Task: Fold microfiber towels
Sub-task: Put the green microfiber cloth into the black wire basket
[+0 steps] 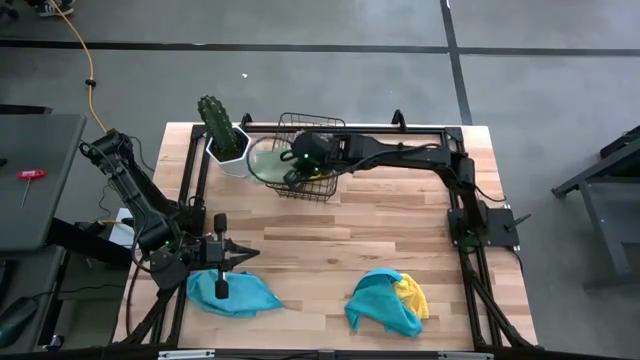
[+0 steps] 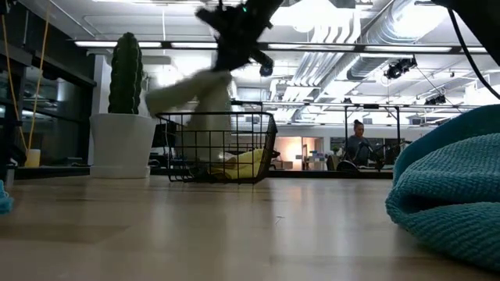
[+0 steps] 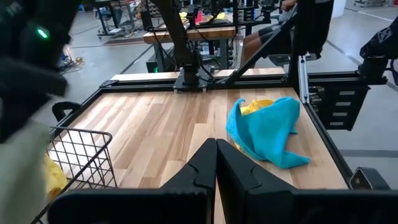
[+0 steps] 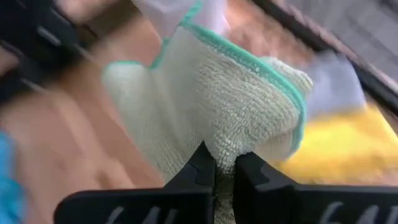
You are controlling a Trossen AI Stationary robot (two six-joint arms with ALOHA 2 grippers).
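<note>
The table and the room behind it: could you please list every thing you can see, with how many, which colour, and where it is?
Light green towel: one, hanging from the right gripper above the basket.
Teal towels: two, one at the table's front left, one at front right.
Yellow towels: one under the front-right teal towel, one in the basket.
Wire basket: one, black, table's rear middle.
Cactus: one, green, in a white pot beside the basket.
Person: one, far in the room behind.
Left gripper: shut, empty, front left.
Right gripper: shut on the light green towel.
</note>
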